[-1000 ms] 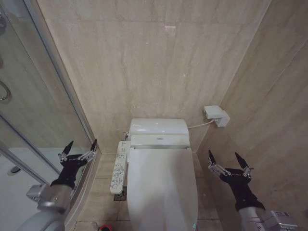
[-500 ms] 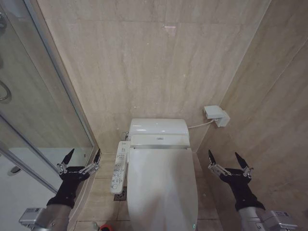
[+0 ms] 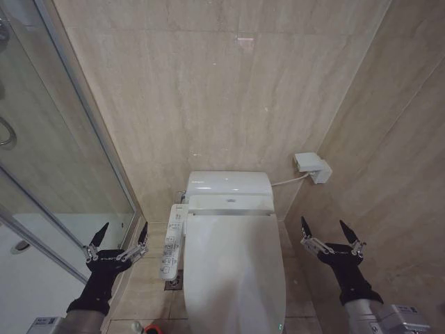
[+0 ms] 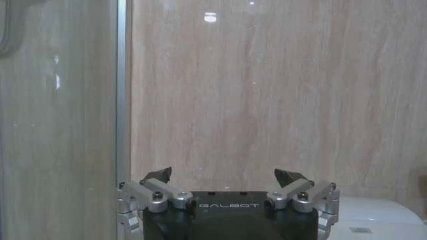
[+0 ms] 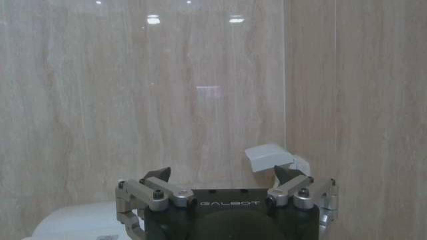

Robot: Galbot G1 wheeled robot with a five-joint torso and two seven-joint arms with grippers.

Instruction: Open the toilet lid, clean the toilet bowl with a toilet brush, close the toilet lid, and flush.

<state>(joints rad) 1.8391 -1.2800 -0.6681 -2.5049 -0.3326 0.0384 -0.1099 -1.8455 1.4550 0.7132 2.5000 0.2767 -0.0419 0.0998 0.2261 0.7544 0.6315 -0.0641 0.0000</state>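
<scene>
Lying shut over its bowl, the toilet lid (image 3: 233, 268) is seen at the centre of the head view, with the white tank (image 3: 229, 183) behind it against the beige tiled wall. A control panel (image 3: 172, 241) is mounted along the lid's left edge. The left gripper (image 3: 117, 237) is held beside that panel, near the glass shower door (image 3: 42, 160), its fingers spread apart and nothing held between them. The right gripper (image 3: 331, 232) is raised on the opposite side of the lid, apart from it, its fingers likewise spread and empty. A white wall box (image 3: 311, 167) is fixed above the right gripper.
</scene>
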